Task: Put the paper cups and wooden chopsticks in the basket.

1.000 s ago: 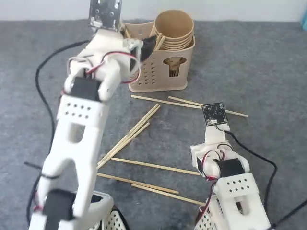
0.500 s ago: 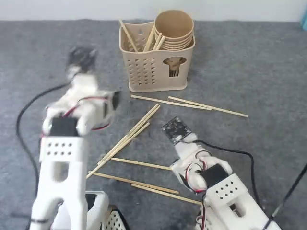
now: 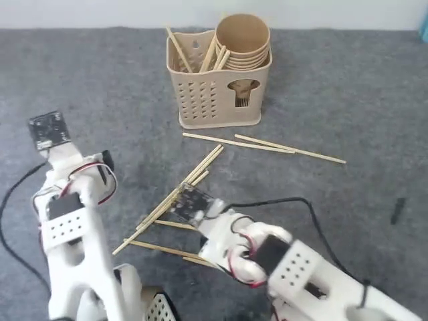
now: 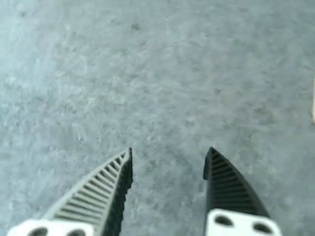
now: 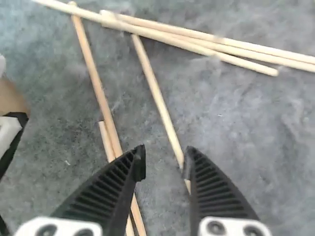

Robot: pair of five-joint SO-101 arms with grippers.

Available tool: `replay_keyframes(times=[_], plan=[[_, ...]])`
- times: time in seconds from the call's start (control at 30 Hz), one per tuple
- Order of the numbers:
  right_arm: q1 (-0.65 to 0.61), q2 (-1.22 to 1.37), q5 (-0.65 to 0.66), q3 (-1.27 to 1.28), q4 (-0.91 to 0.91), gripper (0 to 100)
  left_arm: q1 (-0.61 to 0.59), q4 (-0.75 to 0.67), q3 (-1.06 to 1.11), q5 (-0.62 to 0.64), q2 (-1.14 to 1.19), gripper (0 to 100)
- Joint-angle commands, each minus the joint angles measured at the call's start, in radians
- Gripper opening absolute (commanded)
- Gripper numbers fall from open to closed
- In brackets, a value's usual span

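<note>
The tan basket (image 3: pixel 217 100) stands upright at the far side of the grey, felt-like surface (image 3: pixel 354 87). A nested stack of paper cups (image 3: pixel 243 33) sits in its right part as the high view shows it. Several chopsticks (image 3: pixel 178 47) lean upright in the part beside them, some resting against the cups. More sticks lie loose on the surface in front of the basket. Two long ones (image 3: pixel 241 144) lie just before it, a diagonal bundle (image 3: pixel 190 180) runs from near them toward the arms, and a few single sticks (image 3: pixel 164 249) lie crosswise nearer the arm bases. The left arm (image 3: pixel 67 214) stands at the left of the high view, well apart from the basket and near the outer end of the loose sticks. The left claw (image 4: pixel 167 164) is released, its jaws spread wide with nothing between them, over bare grey surface. The right arm (image 3: pixel 267 254) leans low over the single crosswise sticks. The right claw (image 5: pixel 162 164) is also released and grasps nothing, its jaws standing apart above the surface. One stick (image 5: pixel 155 98) runs toward the gap and passes close by one finger. Another stick (image 5: pixel 100 93) passes under the other finger, and a cluster of sticks (image 5: pixel 197 46) lies across beyond the tips.
</note>
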Motion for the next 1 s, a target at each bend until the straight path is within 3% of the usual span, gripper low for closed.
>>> replay_keyframes(times=[0.0, 0.3, 0.7, 0.87, 0.97], plan=[[-0.016, 0.211, 0.014, -0.121, -0.030, 18.6, -0.044, -0.087, -0.041, 0.044, 0.120, 22], [0.004, 0.567, 0.074, -0.224, -0.143, 18.8, -0.069, -0.091, -0.177, 0.044, 0.347, 22], [0.047, 0.595, 0.080, -0.239, -0.179, 18.4, -0.064, -0.091, -0.209, 0.044, 0.393, 22], [0.050, 0.639, 0.080, -0.244, -0.217, 0.7, -0.068, -0.091, -0.208, 0.044, 0.393, 22], [0.050, 0.693, 0.075, -0.269, -0.216, 3.5, -0.069, -0.091, -0.208, 0.044, 0.393, 22]])
